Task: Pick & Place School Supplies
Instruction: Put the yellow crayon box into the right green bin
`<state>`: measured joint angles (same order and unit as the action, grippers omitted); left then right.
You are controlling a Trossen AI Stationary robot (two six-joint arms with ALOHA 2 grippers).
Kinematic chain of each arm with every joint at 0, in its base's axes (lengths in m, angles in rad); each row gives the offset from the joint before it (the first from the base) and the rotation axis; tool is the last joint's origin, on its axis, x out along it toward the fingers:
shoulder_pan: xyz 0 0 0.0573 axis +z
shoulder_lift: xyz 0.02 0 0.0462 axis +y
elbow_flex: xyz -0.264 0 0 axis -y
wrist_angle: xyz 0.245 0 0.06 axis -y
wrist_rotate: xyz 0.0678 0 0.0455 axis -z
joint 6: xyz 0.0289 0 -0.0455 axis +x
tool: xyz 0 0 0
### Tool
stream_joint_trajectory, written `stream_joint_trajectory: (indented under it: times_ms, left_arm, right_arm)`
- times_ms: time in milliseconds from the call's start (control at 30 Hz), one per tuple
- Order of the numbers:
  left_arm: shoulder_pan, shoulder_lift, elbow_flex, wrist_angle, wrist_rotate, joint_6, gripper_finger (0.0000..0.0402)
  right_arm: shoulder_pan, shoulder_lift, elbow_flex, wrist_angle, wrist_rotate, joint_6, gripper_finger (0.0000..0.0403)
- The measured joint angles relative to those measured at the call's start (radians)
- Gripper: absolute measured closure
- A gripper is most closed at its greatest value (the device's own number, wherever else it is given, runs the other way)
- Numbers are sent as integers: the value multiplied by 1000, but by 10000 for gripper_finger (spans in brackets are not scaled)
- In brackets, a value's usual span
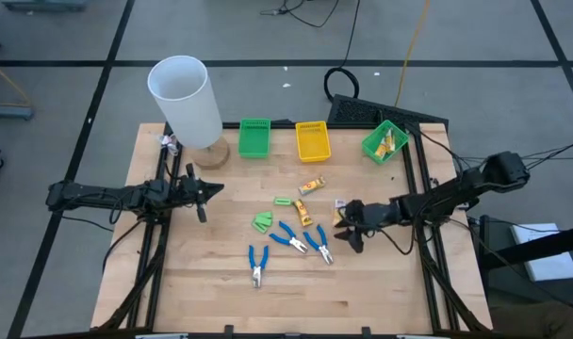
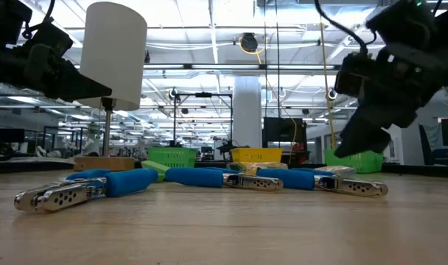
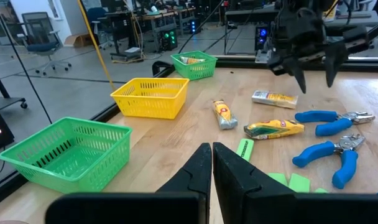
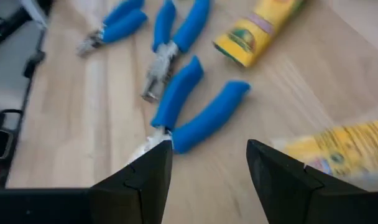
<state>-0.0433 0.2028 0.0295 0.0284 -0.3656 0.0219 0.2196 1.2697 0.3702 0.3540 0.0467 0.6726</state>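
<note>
Pliers [image 2: 77,190] sit closest in my low view, blue handles, more pairs strung behind them across the wood.

High view: I see three pliers mid-table — one [image 1: 257,265] nearest the front edge, two [image 1: 290,237] [image 1: 319,244] just beside each other. Green pieces [image 1: 262,222] lie near them, yellow sticks [image 1: 302,211] a bit further back. R gripper [image 1: 351,235] hangs just beside the pliers, fingers apart, holding nothing. L gripper [image 1: 201,195] waits over the table's left part, well apart from the supplies.

L wrist: my fingers [image 3: 195,171] are pressed together, empty. Green bin [image 3: 68,151], yellow bin [image 3: 150,97] alongside.

R wrist: fingers [image 4: 145,174] spread, a pair of pliers [image 4: 195,109] and a yellow stick [image 4: 338,149] just ahead.
</note>
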Motion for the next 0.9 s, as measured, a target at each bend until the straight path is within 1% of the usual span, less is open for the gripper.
stream_joint_trajectory:
  times_ms: [100,267,400,533,667,800,900]
  left_arm:
    - [0,0,0,0,0,0,380]
    - [0,0,0,0,0,0,380]
    - [0,0,0,0,0,0,380]
    - [0,0,0,0,0,0,380]
    - [0,0,0,0,0,0,380]
    - [0,0,0,0,0,0,380]
    - [0,0,0,0,0,0,380]
  right_arm:
    - [-4,-1,1,-57,10,34,204]
    - [-29,-3,3,-204,63,125,204]
    - [-47,-1,2,-246,53,131,204]
    - [-51,-21,4,-306,13,193,204]
    - [-50,-58,5,-386,12,232,204]
    - [-50,-90,3,-431,75,228,204]
    - [-50,-97,2,-451,146,209,204]
